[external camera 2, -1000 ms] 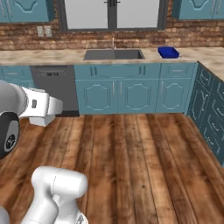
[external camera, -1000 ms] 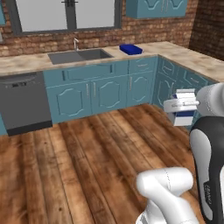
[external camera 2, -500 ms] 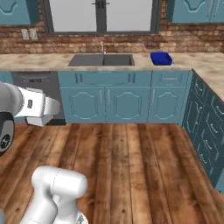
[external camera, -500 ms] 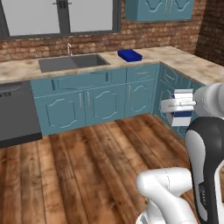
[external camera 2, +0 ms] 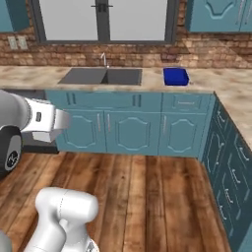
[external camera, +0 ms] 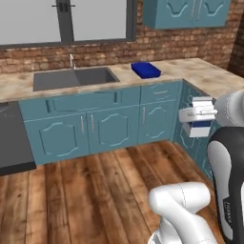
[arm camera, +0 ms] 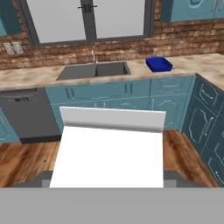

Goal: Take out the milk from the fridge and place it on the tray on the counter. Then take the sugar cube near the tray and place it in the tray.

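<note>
Clamped on the milk: gripper held in the air above the wood floor, carton between the fingers, well short of the counter. Seen from the hand camera as a broad white face with a folded top ridge, milk filling the lower centre. Positioned on the counter to the right of the sink and faucet: tray, bright blue, below the window. Dishwasher set into the teal cabinets left of the sink. Sugar cube too small to make out.
</note>
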